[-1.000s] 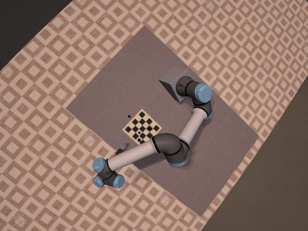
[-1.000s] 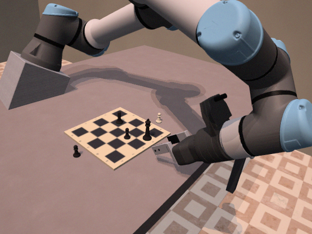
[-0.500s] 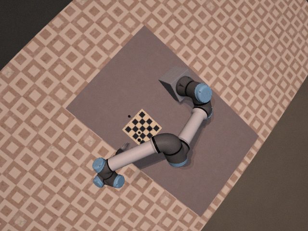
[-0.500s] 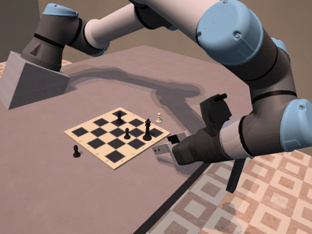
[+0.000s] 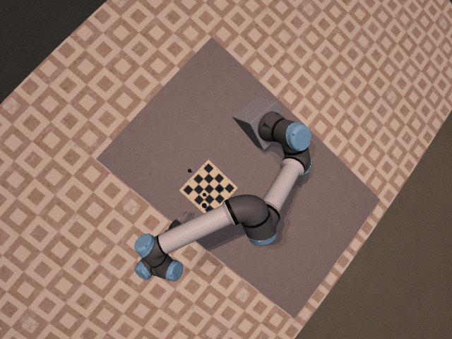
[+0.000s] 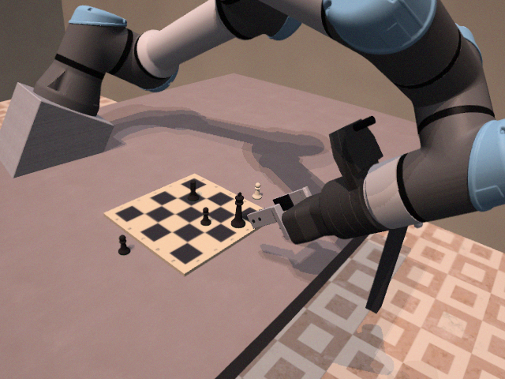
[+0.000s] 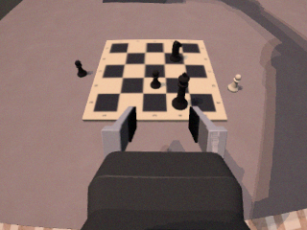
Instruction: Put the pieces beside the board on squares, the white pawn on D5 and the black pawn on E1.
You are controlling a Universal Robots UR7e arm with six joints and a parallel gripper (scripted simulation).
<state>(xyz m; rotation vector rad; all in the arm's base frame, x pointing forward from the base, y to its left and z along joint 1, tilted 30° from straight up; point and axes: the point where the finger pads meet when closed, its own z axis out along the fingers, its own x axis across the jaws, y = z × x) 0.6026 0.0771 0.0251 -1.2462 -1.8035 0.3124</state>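
Gripper [image 7: 163, 129], fingers spread wide and empty, low beside board [image 7: 92, 102]; white pawn [image 7: 236, 82] and black pawn [image 7: 80, 68] upright off opposite edges.

Looked straight down from high above in the top view, taking in the whole grey-brown table [image 5: 153, 120] and patterned floor. Looked low and close across the table from its corner in the exterior view. Faced forward from behind the fingers in the wrist view. Shared by all three: the small tan-and-black chessboard [image 5: 190, 183] [image 6: 122, 220] [image 7: 96, 99].
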